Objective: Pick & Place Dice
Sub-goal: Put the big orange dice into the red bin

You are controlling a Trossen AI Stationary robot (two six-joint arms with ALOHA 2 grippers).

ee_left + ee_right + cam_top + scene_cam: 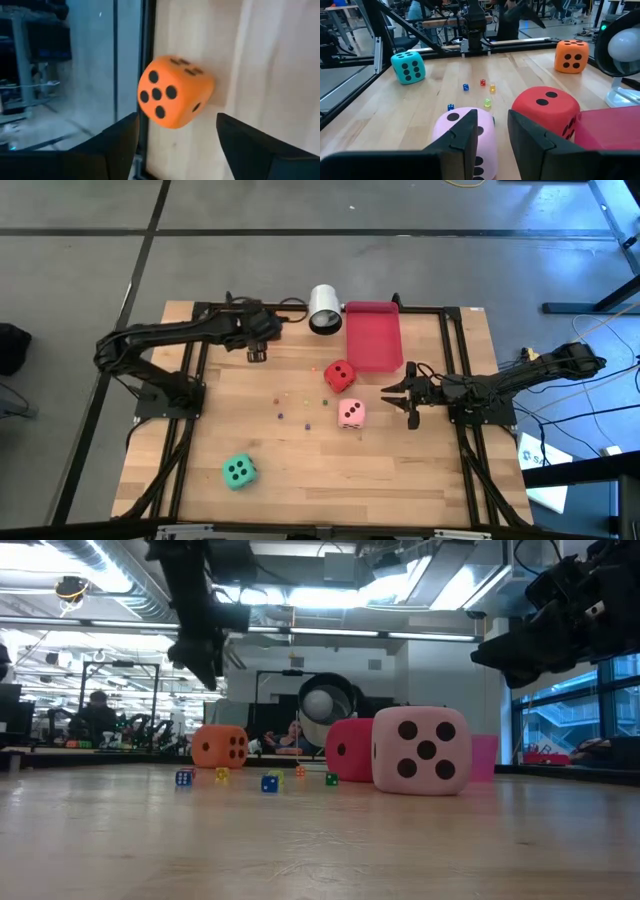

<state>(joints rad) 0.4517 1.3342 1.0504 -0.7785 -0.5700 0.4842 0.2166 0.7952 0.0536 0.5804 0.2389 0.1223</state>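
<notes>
The red tray lies at the table's far edge and serves as the landmark. The white lamp stands by the tray's left end; knocked by an arm, it could tip.

The left gripper hangs left of the lamp, jaws spread wide and holding nothing. In the left wrist view the orange die sits below those open fingers at the table's edge, by the frame rail. The risk there, as I judge it: a soft cube this near the rim could tumble off if the arm brushes it on leaving.

The right gripper waits just in front of the tray's right end, fingers partly apart and empty. The red die sits just in front of the tray, the pink die a little nearer the front. They stand close together, so a reach for one may shove the other.

The green die lies far from the tray, near the front left.

Several tiny dice lie scattered left of the red one; a descending finger could scatter them.
</notes>
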